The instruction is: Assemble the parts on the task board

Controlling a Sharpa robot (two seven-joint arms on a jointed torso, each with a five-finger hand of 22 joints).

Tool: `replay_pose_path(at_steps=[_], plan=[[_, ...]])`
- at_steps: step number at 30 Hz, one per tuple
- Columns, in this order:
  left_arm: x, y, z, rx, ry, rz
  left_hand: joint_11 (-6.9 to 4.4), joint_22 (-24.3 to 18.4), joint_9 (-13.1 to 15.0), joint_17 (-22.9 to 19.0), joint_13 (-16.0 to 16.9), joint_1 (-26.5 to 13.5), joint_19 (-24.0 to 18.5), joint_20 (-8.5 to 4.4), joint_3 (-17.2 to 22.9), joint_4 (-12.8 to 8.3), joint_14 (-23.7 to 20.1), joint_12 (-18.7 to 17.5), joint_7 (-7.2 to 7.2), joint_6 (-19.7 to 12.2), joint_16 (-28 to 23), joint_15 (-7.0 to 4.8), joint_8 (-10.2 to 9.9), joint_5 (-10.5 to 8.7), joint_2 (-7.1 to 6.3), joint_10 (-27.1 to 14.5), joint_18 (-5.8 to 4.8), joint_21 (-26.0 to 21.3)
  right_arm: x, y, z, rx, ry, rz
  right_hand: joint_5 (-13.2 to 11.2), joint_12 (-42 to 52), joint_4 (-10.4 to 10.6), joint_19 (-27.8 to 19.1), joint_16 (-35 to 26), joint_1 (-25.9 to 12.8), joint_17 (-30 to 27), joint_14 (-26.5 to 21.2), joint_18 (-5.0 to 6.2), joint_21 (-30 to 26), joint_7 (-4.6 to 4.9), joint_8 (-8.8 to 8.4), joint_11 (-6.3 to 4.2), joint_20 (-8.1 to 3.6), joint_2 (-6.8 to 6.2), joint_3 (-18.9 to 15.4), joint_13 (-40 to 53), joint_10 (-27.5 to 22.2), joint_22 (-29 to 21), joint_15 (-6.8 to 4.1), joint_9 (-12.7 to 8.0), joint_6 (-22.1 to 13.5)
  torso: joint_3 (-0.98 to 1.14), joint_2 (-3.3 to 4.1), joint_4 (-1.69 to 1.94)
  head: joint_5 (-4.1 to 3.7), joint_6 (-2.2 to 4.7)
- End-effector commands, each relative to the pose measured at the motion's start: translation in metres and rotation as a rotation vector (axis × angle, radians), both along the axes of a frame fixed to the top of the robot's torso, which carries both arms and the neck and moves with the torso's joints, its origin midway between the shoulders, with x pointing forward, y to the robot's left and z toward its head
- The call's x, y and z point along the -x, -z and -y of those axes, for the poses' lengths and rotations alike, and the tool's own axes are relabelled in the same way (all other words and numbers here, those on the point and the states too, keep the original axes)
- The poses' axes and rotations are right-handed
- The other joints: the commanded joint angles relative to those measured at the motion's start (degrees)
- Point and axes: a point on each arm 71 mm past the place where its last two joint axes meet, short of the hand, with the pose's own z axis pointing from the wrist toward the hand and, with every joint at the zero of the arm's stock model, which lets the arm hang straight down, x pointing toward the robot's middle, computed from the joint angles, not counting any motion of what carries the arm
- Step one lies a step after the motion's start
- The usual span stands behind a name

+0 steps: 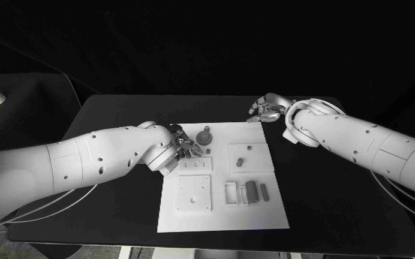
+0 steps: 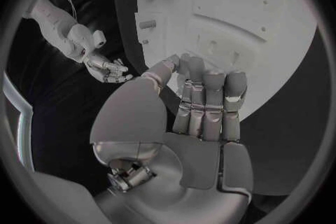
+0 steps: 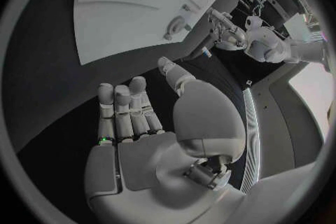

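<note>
Task board [image 1: 259,220] partly under left hand [image 1: 183,145]

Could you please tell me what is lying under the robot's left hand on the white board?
The left hand hovers over the board's left edge, beside a round grey part. Whatever lies directly beneath its fingers is covered.
</note>
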Motion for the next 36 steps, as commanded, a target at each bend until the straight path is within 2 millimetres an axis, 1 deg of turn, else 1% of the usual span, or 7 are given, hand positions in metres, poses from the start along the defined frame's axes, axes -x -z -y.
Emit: replay_pose_path(at_steps=[1, 10, 19, 21, 25, 28, 36], plan=[[-0.001, 0.0, 0.0, -0.042, 0.029, 0.033, -4.81, 0.12, 21.52, 0.14, 0.12, -0.81, 0.51, 0.08, 4.05, -0.6, 1.28, 0.32, -4.14, 6.65, 0.39, -1.0, 3.9, 0.07, -0.2, 5.2, 4.26, 0.22, 0.0, 0.0, -0.002, -0.004, -0.016, -0.006, 0.33, -0.21, -0.07, -0.34, -0.15, 0.6, -0.06, -0.53, 0.02, 0.86, -0.22, 0.33, 0.02, -0.08, 0.03, 0.32, -0.06, -0.36, -0.09, 0.05, 0.07, 0.36, -0.01, 0.04, 0.0, -0.04, -0.41], [-0.001, 0.001, 0.0, -0.109, 0.093, 0.072, -5.37, 0.67, 21.84, 0.98, 0.73, -2.2, 1.59, -0.28, 4.5, -0.6, 2.16, 1.32, -4.63, 8.05, 1.77, -1.49, 4.63, 0.02, -0.83, 6.44, 4.52, 1.45, 0.001, 0.0, -0.002, -0.003, -0.02, -0.011, 0.34, -0.21, -0.07, -0.34, -0.15, 0.65, -0.06, -0.54, 0.01, 0.85, -0.22, 0.34, 0.02, -0.08, 0.05, 0.35, -0.07, -0.36, -0.1, 0.06, 0.08, 0.37, 0.02, 0.0, 0.06, -0.08, -0.78], [0.001, 0.004, 0.0, -0.127, 0.123, 0.044, -5.74, 1.05, 22.08, 1.58, 1.18, -3.02, 2.29, -0.51, 4.77, -0.53, 2.74, 2.05, -4.96, 8.92, 2.78, -1.83, 5.18, 0.16, -1.18, 7.18, 4.69, 2.31, 0.001, 0.001, -0.003, -0.002, -0.022, -0.016, 0.36, -0.2, -0.06, -0.34, -0.15, 0.68, -0.07, -0.55, 0.01, 0.84, -0.22, 0.35, 0.03, -0.08, 0.07, 0.37, -0.08, -0.37, -0.1, 0.07, 0.08, 0.38, -0.07, 0.02, 0.02, -0.1, -1.0], [0.002, 0.004, 0.0, -0.132, 0.13, 0.036, -5.8, 1.13, 22.13, 1.69, 1.27, -3.21, 2.43, -0.55, 4.79, -0.49, 2.84, 2.2, -5.02, 9.07, 2.98, -1.89, 5.29, 0.15, -1.23, 7.31, 4.72, 2.47, 0.001, 0.001, -0.003, -0.002, -0.022, -0.016, 0.36, -0.2, -0.06, -0.34, -0.15, 0.69, -0.07, -0.55, 0.01, 0.84, -0.22, 0.35, 0.03, -0.08, 0.07, 0.38, -0.08, -0.37, -0.1, 0.07, 0.08, 0.38, -0.01, 0.03, 0.03, -0.1, -1.04], [0.003, 0.006, 0.0, -0.142, 0.142, 0.031, -5.85, 1.19, 22.17, 1.78, 1.34, -3.36, 2.53, -0.58, 4.8, -0.46, 2.91, 2.3, -5.06, 9.19, 3.13, -1.93, 5.37, 0.11, -1.27, 7.41, 4.74, 2.6, 0.001, 0.001, -0.003, -0.002, -0.022, -0.016, 0.36, -0.2, -0.05, -0.34, -0.15, 0.69, -0.07, -0.55, 0.0, 0.84, -0.22, 0.35, 0.03, -0.07, 0.08, 0.39, -0.08, -0.37, -0.11, 0.07, 0.08, 0.39, 0.0, 0.01, 0.06, -0.12, -1.11], [0.003, 0.008, 0.0, -0.149, 0.147, 0.031, -5.86, 1.2, 22.18, 1.8, 1.35, -3.4, 2.55, -0.59, 4.81, -0.45, 2.93, 2.33, -5.06, 9.21, 3.17, -1.94, 5.38, 0.1, -1.27, 7.43, 4.74, 2.63, 0.001, 0.001, -0.003, -0.002, -0.024, -0.016, 0.36, -0.2, -0.05, -0.34, -0.15, 0.7, -0.07, -0.55, 0.0, 0.84, -0.22, 0.36, 0.03, -0.07, 0.09, 0.39, -0.08, -0.37, -0.11, 0.07, 0.08, 0.39, -0.05, 0.02, 0.06, -0.12, -1.22], [0.004, 0.013, 0.003, -0.152, 0.151, 0.026, -5.88, 1.23, 22.2, 1.84, 1.39, -3.47, 2.59, -0.61, 4.82, -0.43, 2.96, 2.39, -5.09, 9.26, 3.24, -1.96, 5.42, 0.08, -1.26, 7.47, 4.76, 2.69, 0.001, 0.001, -0.006, -0.004, -0.029, -0.018, 0.37, -0.2, -0.04, -0.34, -0.15, 0.71, -0.07, -0.56, 0.0, 0.84, -0.21, 0.36, 0.04, -0.07, 0.1, 0.41, -0.08, -0.38, -0.11, 0.08, 0.08, 0.4, 0.06, 0.07, -0.02, -0.21, -1.38]])
